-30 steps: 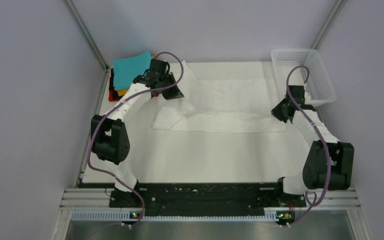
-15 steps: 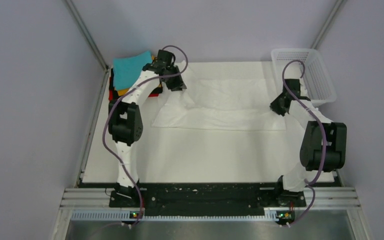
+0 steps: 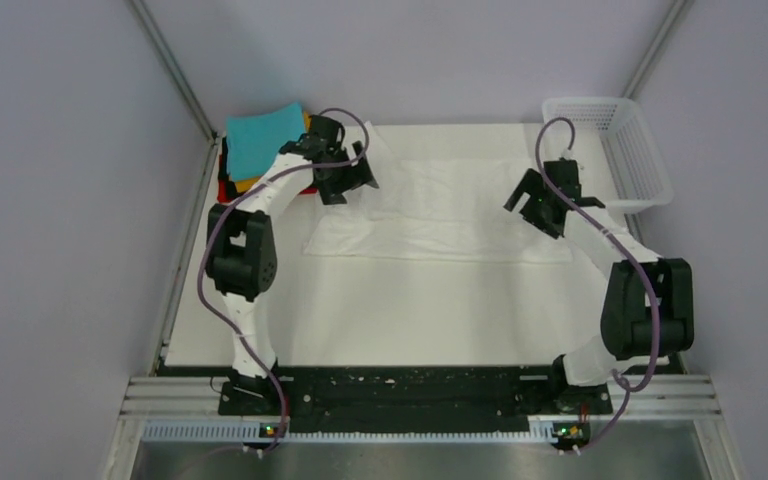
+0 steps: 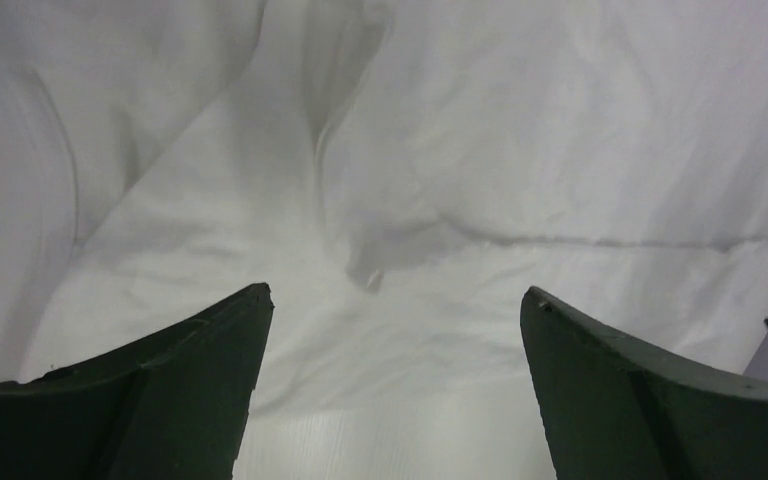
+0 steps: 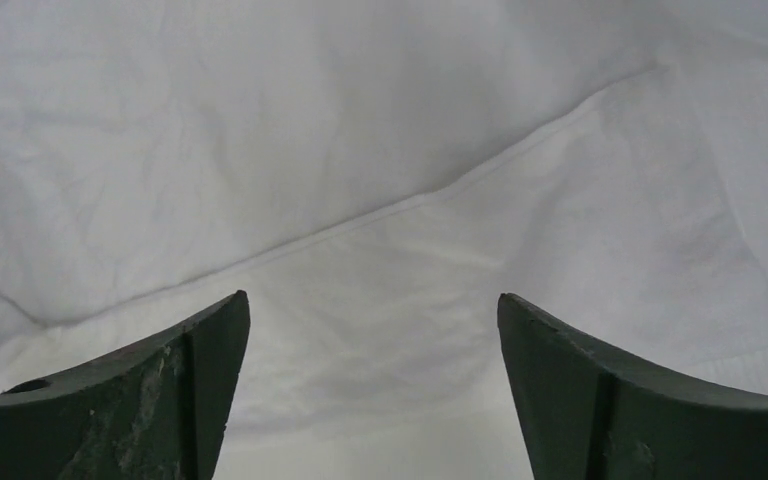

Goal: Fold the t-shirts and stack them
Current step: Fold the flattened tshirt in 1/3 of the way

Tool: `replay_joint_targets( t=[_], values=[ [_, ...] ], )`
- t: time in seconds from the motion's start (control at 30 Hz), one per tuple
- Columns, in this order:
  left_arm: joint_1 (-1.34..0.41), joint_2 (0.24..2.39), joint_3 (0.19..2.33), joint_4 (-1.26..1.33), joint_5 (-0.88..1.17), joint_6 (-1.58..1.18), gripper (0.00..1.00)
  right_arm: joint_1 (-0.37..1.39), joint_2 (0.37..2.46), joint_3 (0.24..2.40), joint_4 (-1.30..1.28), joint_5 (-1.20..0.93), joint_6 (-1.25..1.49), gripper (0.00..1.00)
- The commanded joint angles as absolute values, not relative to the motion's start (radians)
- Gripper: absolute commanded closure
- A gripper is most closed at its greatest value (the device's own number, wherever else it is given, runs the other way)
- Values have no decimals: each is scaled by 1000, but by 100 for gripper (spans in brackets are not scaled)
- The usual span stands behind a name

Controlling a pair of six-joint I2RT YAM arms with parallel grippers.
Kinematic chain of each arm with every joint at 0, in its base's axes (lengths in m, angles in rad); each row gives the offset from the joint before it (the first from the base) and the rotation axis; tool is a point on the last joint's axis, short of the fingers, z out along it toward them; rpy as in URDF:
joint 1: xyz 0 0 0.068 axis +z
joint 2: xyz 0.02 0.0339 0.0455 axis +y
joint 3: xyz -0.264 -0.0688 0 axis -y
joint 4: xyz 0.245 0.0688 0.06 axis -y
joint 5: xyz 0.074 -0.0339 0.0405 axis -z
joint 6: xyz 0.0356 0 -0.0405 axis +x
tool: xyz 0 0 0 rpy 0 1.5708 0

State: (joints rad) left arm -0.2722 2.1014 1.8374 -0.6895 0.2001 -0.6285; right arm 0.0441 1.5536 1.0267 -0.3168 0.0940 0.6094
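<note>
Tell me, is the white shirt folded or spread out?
Partly folded: the white shirt lies as a wide flat strip, one layer's hem lying over another in both wrist views; not yet compact.

We see soft, even overhead light, the white t-shirt (image 3: 440, 215) nearly washing into the table (image 3: 410, 310), while both wrist views look dimmer, greyer, with gentle fold shadows.

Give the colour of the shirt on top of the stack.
Teal; the top shirt shows best in the top external view.
</note>
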Motion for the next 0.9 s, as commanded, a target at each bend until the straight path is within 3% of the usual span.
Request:
replay_joint_targets(
  t=[0.0,0.23,0.4,0.63,0.87],
  values=[
    [-268,1881,1514,-475,217,-618,1,131,1519,973,-262,32,522,4],
    [-228,1899,1354,-337,279,-662,1,181,1677,996,-190,-3,474,1],
    [-227,1838,1191,-279,261,-694,1,194,1681,925,-193,28,472,1],
    [-240,1594,828,-247,230,-791,1,196,1507,702,-280,6,504,2],
    [-335,1178,519,-446,73,-954,1,252,1201,519,-504,-33,599,2]
  ],
)
